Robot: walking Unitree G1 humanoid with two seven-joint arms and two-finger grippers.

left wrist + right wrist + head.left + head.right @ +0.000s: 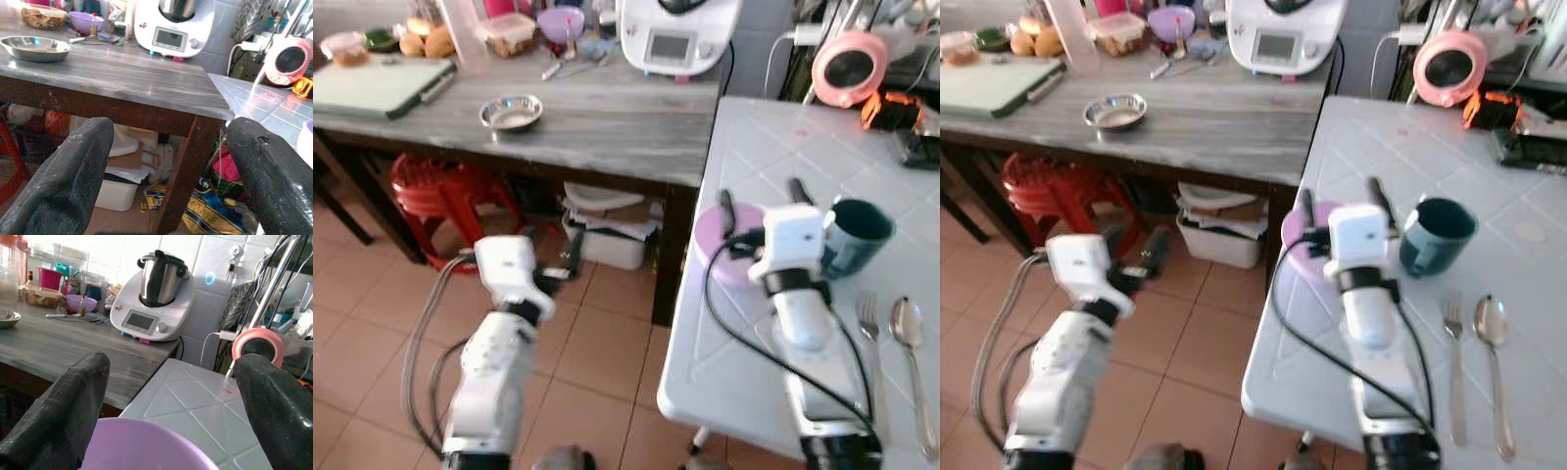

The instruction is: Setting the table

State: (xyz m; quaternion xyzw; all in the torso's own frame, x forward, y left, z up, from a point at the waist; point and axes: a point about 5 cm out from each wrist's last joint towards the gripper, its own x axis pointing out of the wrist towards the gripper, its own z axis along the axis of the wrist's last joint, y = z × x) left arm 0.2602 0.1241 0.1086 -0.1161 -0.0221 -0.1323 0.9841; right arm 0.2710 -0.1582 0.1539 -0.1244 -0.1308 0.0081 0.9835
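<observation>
A lilac bowl [713, 245] sits near the left edge of the white tiled table [773, 137]. To its right stands a teal mug [860, 235], with a fork [868, 318] and a spoon [909, 328] lying nearer me. My right gripper [761, 191] hovers open just over the bowl, one finger on each side of it; the right wrist view has the bowl's rim [146, 443] low between the fingers [68, 401]. My left gripper [556, 276] is open and holds nothing, high over the floor in front of the wooden table [607, 127].
The wooden table carries a steel bowl [511, 113], a cutting board [377, 83] and a white kitchen machine [675, 34]. A red stool [440, 186] and boxes [607, 230] stand beneath it. A pink round appliance [849, 67] sits at the white table's far end.
</observation>
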